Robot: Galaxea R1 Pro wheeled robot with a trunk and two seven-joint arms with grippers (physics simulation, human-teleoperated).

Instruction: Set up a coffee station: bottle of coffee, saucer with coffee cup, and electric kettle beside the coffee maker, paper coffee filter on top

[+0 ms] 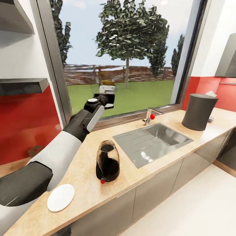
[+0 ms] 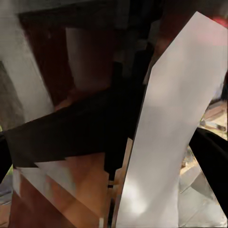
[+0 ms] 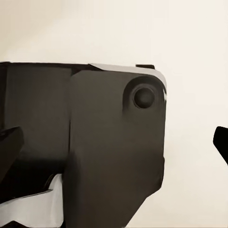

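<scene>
The saucer [image 1: 60,197] lies flat on the countertop [image 1: 98,193] at 7 o'clock, thin and light; take it by the rim. The left gripper [image 1: 107,88] is raised before the window [image 1: 124,55] and pinches the bottle [image 1: 107,81], upright, long axis vertical, cap hidden. It is small, stiff, probably smooth. At centre lies the kettle [image 1: 107,161], fragile glass. At 3 o'clock stands the coffee maker [image 1: 199,111], heavy. I cannot tell the right gripper's state.

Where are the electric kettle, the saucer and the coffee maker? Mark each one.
electric kettle [image 1: 108,163], head view, on its rounded glass body.
saucer [image 1: 60,197], head view, on the middle of the white plate.
coffee maker [image 1: 198,112], head view, on its dark grey side.
</scene>
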